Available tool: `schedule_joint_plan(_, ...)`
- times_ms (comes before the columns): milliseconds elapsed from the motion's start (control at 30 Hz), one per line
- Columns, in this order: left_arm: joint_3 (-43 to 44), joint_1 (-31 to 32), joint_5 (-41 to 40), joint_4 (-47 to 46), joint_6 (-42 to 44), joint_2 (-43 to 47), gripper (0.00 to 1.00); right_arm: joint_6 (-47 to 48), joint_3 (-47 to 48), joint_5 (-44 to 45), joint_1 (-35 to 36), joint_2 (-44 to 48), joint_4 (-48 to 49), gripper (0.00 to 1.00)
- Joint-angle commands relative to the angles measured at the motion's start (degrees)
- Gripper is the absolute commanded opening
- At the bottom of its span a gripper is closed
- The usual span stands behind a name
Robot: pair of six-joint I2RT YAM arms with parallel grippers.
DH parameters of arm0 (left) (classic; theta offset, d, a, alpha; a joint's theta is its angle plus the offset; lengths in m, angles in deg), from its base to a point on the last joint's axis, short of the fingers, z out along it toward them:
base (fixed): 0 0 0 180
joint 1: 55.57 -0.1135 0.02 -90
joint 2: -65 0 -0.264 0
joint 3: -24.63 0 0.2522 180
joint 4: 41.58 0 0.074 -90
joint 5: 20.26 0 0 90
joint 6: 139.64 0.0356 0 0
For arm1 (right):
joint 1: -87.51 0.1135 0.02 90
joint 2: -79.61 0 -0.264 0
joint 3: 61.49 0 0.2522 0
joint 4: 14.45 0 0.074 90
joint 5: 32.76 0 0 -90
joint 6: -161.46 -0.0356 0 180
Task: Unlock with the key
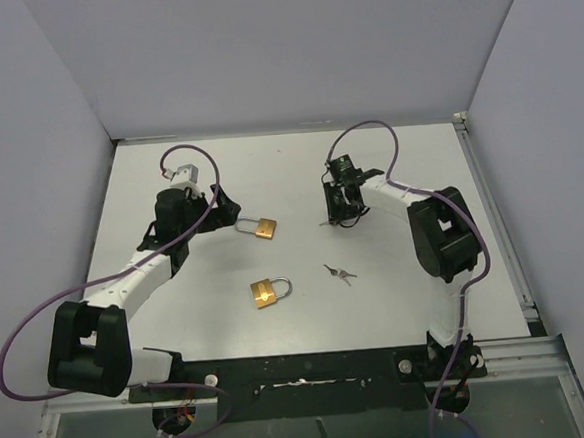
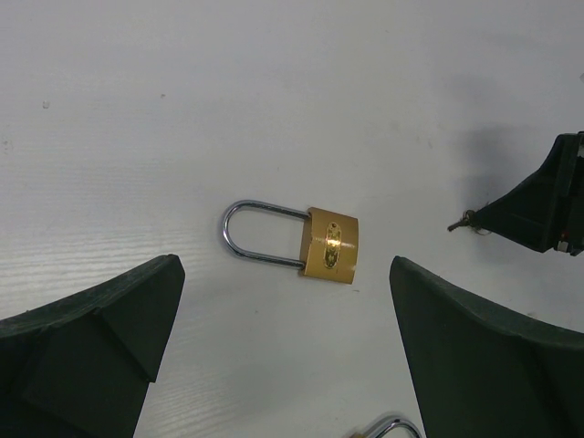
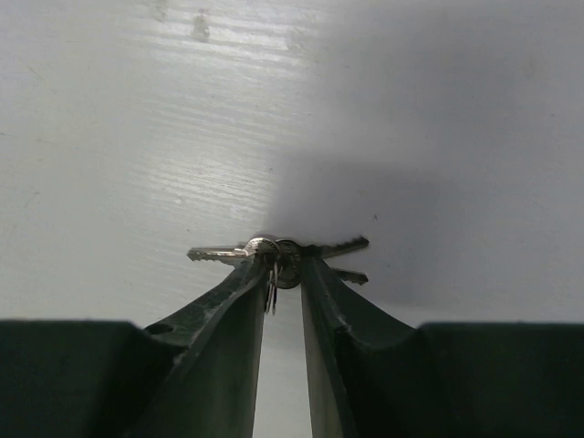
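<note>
Your right pincer (image 3: 283, 266) is about to close on a key bunch (image 3: 260, 246), between its fingertips with blades jutting to either side over the table (image 1: 299, 168). Your left pincer (image 2: 285, 266) stands wide open and empty. A brass padlock (image 2: 331, 245) lies flat just ahead of its fingers. A second padlock (image 1: 267, 294) and a loose key pair (image 1: 340, 273) lie behind both pincers.

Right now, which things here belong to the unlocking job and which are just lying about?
In use: key bunch at the right gripper; probably the farther brass padlock.
Lying about: nearer brass padlock; loose keys on the table.
</note>
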Motion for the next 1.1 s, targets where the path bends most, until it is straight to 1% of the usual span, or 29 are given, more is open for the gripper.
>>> schedule_joint_plan(0, 2.23, -0.2, 0.66, -3.61, 0.38, -0.65, 0.98, 0.98, 2.59, 1.24, 0.54, -0.79, -0.84, 0.24)
schedule_joint_plan(200, 2.34, -0.25, 0.78, -3.71, 0.38, -0.93, 0.98, 1.11, 2.73, 1.75, 0.72, -1.23, -1.24, 0.22)
schedule_joint_plan(567, 2.45, -0.21, 0.77, -3.69, 0.4, -1.08, 0.98, 1.36, 3.46, 3.33, 1.35, -2.21, -3.0, 0.1)
schedule_joint_plan(600, 2.48, -0.22, 0.76, -3.71, 0.42, -1.04, 0.98, 1.42, 3.44, 3.4, 1.31, -2.17, -3.05, 0.07)
schedule_joint_plan(633, 2.49, -0.27, 0.81, -3.69, 0.47, -1.03, 0.98, 1.51, 3.44, 3.34, 1.33, -2.29, -3.0, 0.02)
schedule_joint_plan(667, 2.49, -0.26, 0.86, -3.69, 0.47, -0.97, 0.98, 1.56, 3.48, 3.33, 1.29, -2.3, -3.08, 0.0)
schedule_joint_plan(833, 2.49, -0.21, 0.81, -3.65, 0.47, -0.69, 0.98, 1.92, 1.7, 2.98, 1.34, -0.89, -0.57, 0.0)
schedule_joint_plan(1067, 1.95, -0.04, 3.01, -5.1, 0.48, 0.0, 0.98, 2.45, -4.22, 3.35, 1.29, 6.03, 6.72, 0.0)
